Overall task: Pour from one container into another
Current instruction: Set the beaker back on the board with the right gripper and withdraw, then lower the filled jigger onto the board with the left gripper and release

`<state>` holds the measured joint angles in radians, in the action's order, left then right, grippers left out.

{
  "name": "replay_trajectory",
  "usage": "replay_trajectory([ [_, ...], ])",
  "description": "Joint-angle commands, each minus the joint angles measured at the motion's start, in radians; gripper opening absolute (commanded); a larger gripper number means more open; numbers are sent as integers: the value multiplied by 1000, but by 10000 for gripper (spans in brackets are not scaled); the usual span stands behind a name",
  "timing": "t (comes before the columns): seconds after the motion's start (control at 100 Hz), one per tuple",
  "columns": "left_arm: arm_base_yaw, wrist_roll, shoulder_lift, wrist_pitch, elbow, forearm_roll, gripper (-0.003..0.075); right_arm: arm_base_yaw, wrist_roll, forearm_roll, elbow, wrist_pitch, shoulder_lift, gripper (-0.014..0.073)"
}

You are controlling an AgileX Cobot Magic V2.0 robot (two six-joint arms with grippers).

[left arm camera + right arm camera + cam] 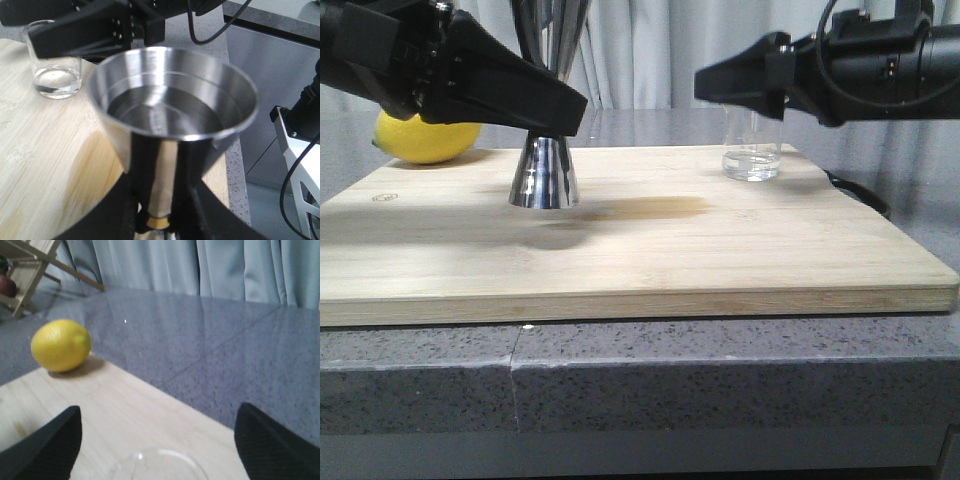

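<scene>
The steel jigger (544, 175) is held upright in the air above the left part of the wooden board (740, 265). My left gripper (562, 112) is shut on its narrow waist by the gold band (159, 221). Its upper cup (175, 100) holds clear liquid. The glass beaker (752, 150) stands at the back right of the board with a little clear liquid at its bottom (56, 80). My right gripper (708, 85) hangs open just above it, touching nothing. In the right wrist view only the beaker's rim (160, 462) shows, low between the spread fingers (55, 440).
A yellow lemon (425, 135) lies at the board's back left corner, behind my left arm. A darker wet-looking patch (660, 208) marks the board between jigger and beaker. Grey stone counter (620, 385) surrounds the board; curtains and a wooden rack (27, 267) stand behind.
</scene>
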<state>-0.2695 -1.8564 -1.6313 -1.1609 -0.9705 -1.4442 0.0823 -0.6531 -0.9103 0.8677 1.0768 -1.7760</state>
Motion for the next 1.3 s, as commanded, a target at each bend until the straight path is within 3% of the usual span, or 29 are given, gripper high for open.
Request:
replay_trajectory([
  [0.0,-6,6,36,-118,-30,-71,-19,-9,7,75,45,160,40,566],
  [0.07,-6,6,36,-118,-30,-73,-19,-9,7,94,72,248,45,566],
  [0.31,2,-50,36,-106,-30,-100,-20,3,3,94,128,245,188,566],
  [0.55,60,-148,36,-98,-30,-212,-20,3,3,75,129,245,358,565],
  [0.76,108,-169,36,-75,-30,-219,-20,3,-34,64,129,239,461,562],
  [1.29,121,-285,-56,-47,-30,-334,-20,3,-55,42,129,219,550,562],
])
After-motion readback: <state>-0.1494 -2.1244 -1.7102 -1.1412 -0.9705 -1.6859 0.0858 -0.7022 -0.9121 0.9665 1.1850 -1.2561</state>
